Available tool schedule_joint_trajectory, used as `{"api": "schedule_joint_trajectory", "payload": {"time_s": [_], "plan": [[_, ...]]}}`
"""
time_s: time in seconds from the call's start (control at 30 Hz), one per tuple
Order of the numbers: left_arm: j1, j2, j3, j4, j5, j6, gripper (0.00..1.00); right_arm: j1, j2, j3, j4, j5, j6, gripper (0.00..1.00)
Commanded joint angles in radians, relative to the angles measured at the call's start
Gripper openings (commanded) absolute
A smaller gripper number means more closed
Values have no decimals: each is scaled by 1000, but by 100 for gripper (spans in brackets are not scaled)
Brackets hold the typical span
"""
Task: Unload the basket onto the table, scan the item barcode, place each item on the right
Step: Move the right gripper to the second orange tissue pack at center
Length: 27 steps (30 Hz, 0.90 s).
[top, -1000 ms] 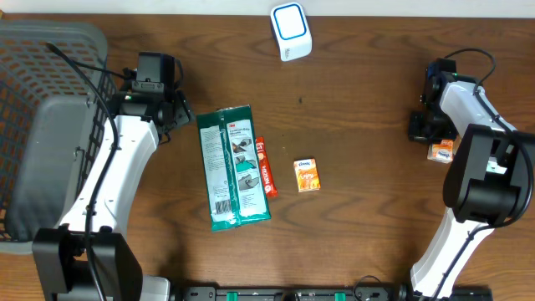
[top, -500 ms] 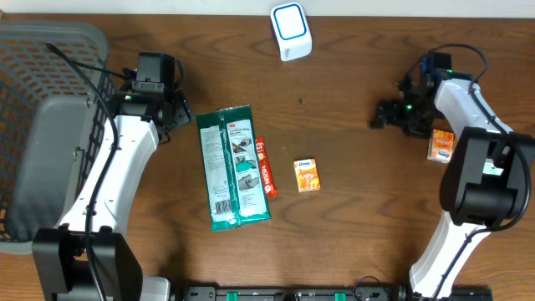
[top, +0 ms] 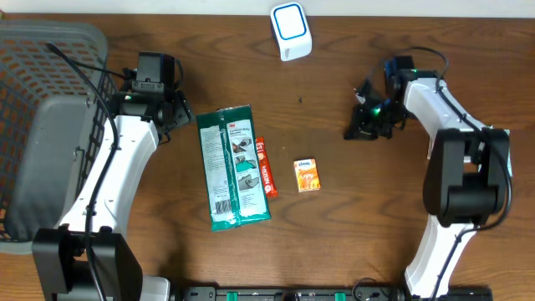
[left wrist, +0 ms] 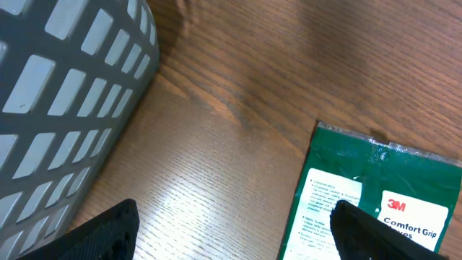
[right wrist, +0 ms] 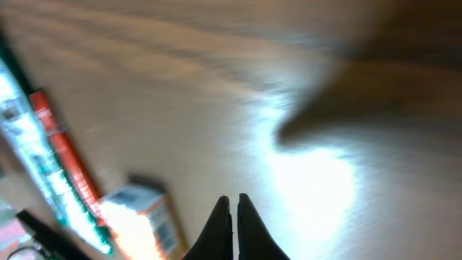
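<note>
Where the overhead camera looks down, the scanner [top: 291, 31] stands at the far edge of the table [top: 376, 226], white with a blue square on top. Three items lie flat near the middle: a green pack [top: 233, 167], a red bar [top: 265, 167] touching the pack's right edge, and a small orange box [top: 307, 176] a little apart to the right of the bar. No item is at the scanner or in either gripper. A grey basket [top: 25, 58] fills the left side. The left gripper [top: 177, 115] sits between the basket and the pack's top corner, near both. The right gripper [top: 355, 130] hangs over bare wood, below and to the right of the scanner and well apart from the box. From above its jaws are too small to read.

From the left wrist, the left gripper [left wrist: 234, 235] is spread wide, with one fingertip at each lower corner and wood and the pack's left edge between them. The basket's slotted wall [left wrist: 65, 108] is on the left. The pack's top end [left wrist: 375, 202], with its 3M label, lies to the right, just above the right finger [left wrist: 361, 231].

From the right wrist, the picture is blurred. The right gripper [right wrist: 232, 209] is closed, its fingers [right wrist: 220, 227] pressed together on nothing, above glare on the wood. The box [right wrist: 141, 217], the bar [right wrist: 65, 155] and the pack [right wrist: 22, 144] show at the left.
</note>
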Motion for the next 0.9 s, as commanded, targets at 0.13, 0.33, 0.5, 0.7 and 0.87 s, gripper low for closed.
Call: {"api": "schedule_joint_trajectory", "payload": {"time_s": [0.13, 0.33, 0.5, 0.7, 0.87], "plan": [[0, 0, 5, -3, -17, 10, 85, 174, -118, 23, -57, -25, -1, 10], [0, 0, 5, -3, -17, 10, 85, 342, -112, 10, -59, 166, 89, 1], [0, 0, 5, -3, -17, 10, 85, 478, -112, 7, -60, 400, 243, 1], [0, 0, 5, -3, -17, 10, 84, 589, -112, -32, -60, 604, 425, 1], [0, 0, 5, -3, -17, 10, 85, 636, -112, -70, -50, 672, 482, 1]]}}
